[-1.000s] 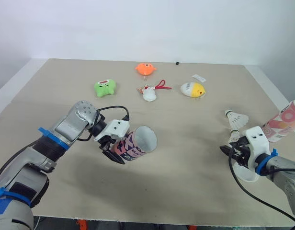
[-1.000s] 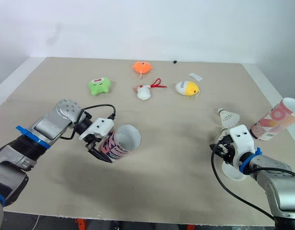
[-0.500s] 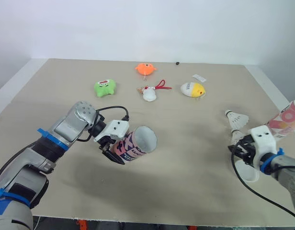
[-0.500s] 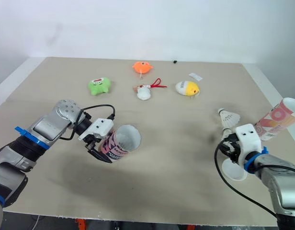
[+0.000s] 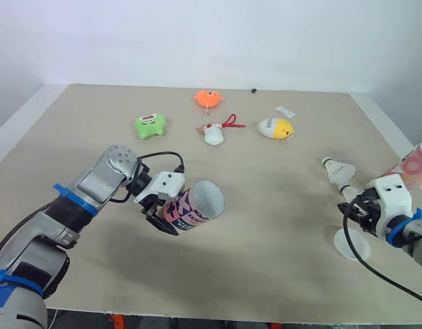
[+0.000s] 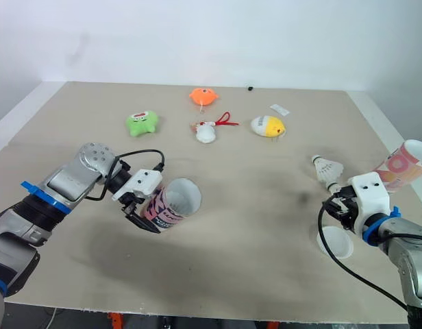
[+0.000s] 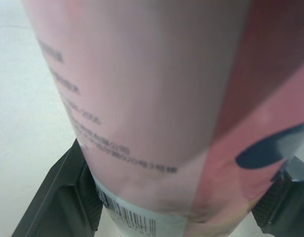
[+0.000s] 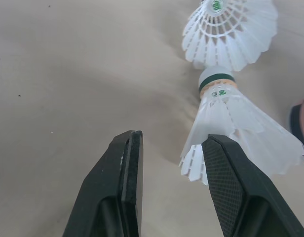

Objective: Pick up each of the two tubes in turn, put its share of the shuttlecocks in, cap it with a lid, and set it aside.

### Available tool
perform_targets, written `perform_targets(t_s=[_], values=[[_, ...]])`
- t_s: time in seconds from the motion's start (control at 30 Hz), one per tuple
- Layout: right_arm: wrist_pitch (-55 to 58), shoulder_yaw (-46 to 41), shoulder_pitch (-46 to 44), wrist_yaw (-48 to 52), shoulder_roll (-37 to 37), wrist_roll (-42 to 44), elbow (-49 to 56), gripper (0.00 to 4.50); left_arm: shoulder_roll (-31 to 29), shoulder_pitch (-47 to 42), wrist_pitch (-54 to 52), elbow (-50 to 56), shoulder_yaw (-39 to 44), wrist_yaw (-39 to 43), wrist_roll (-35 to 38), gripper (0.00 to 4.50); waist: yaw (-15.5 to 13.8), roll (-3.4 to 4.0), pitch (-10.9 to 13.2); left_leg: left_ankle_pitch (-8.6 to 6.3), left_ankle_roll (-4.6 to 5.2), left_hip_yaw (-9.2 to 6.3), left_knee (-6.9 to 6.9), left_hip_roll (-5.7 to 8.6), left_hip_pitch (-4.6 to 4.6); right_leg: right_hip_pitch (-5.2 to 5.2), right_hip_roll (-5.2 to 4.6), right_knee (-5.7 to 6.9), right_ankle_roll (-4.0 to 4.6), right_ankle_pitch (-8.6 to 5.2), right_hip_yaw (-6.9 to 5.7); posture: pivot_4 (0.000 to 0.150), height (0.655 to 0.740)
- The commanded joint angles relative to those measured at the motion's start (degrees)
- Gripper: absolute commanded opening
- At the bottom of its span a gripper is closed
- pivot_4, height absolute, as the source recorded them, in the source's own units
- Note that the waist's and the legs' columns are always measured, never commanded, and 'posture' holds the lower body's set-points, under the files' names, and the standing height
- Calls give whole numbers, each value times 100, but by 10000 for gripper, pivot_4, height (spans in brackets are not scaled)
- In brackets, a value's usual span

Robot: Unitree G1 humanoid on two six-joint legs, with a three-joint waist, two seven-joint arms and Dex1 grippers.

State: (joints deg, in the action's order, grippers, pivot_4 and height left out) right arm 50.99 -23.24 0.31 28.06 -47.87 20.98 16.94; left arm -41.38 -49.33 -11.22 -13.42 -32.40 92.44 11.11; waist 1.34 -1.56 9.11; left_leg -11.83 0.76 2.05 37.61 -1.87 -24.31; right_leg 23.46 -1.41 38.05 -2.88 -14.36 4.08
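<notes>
1. The left gripper [image 5: 157,213] clamps a pink patterned tube [image 5: 194,206], tilted over the table [image 5: 266,205], its open white mouth showing.
2. The right gripper [image 8: 172,139], fingers spread, sits just beside two white feathered shuttlecocks [image 8: 237,133], near the second tube [image 5: 411,168].

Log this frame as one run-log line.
left jaws shut on tube | right jaws open beside shuttlecocks | lid on table | second tube standing far right
</notes>
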Motion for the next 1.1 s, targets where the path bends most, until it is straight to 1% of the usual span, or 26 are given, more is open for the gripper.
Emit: perform_targets(t_s=[0.03,0.27,0.33,0.4,0.43,0.47,0.7,0.9,1.0,1.07,1.1], values=[[-134,-51,-244,-219,-39,-242,-271,20525,-64,80,-34,55,64,6,-99,34032,0,0,0,0,0,1,0,0,0,0,0,0,0,0,0,1500,7400],[-196,65,-506,-462,37,-525,-666,20525,-114,138,-113,177,122,6,-101,34032,0,0,0,0,0,1,-5,1,0,1,0,0,0,-1,-1,1500,7400],[-225,49,-520,-454,72,-535,-673,15244,-141,163,-140,229,144,6,-93,34032,0,0,0,0,0,1,-7,1,0,2,0,0,-1,0,-1,1500,7400],[-225,29,-496,-390,96,-490,-626,7990,-150,176,-158,252,159,6,-95,34032,0,0,0,0,1,1,-8,1,0,2,1,0,-3,0,-1,1500,7400],[-227,19,-465,-347,98,-469,-581,3361,-149,180,-166,257,167,6,-101,34032,0,0,0,0,1,0,-8,1,0,2,1,0,-4,0,-1,1500,7400],[-218,-1,-423,-296,94,-439,-520,1306,-151,184,-179,272,175,6,-103,34032,0,0,0,0,1,0,-8,1,0,2,0,0,-4,-1,-1,1500,7400],[-128,-427,-117,148,-148,-241,-91,1306,-157,208,-218,324,208,6,-85,34032,-2,2,1,-1,1,0,-8,1,0,2,0,0,-5,-1,-1,1500,7400],[-386,-944,278,1178,-744,148,749,1306,-159,197,-219,320,177,6,-77,34032,2,7,1,-1,1,1,-8,2,1,2,-1,0,-22,5,0,1500,7400],[-665,-1088,330,1977,-900,745,1579,1306,-125,161,-193,270,155,6,-93,34032,3,7,1,-1,1,-2,-8,-2,4,0,4,0,-21,9,-2,1500,7400],[-844,-1030,405,2730,-1028,1514,2548,1306,-103,127,-184,241,141,6,-92,34032,-1,7,1,-1,0,-9,-8,-3,4,-2,6,0,-19,8,-8,1500,7400],[-914,-906,333,2911,-1093,1745,2839,1306,-98,119,-181,234,137,6,-92,34032,0,8,2,-1,0,-12,-8,-3,3,-2,6,0,-19,7,-10,1500,7400]])
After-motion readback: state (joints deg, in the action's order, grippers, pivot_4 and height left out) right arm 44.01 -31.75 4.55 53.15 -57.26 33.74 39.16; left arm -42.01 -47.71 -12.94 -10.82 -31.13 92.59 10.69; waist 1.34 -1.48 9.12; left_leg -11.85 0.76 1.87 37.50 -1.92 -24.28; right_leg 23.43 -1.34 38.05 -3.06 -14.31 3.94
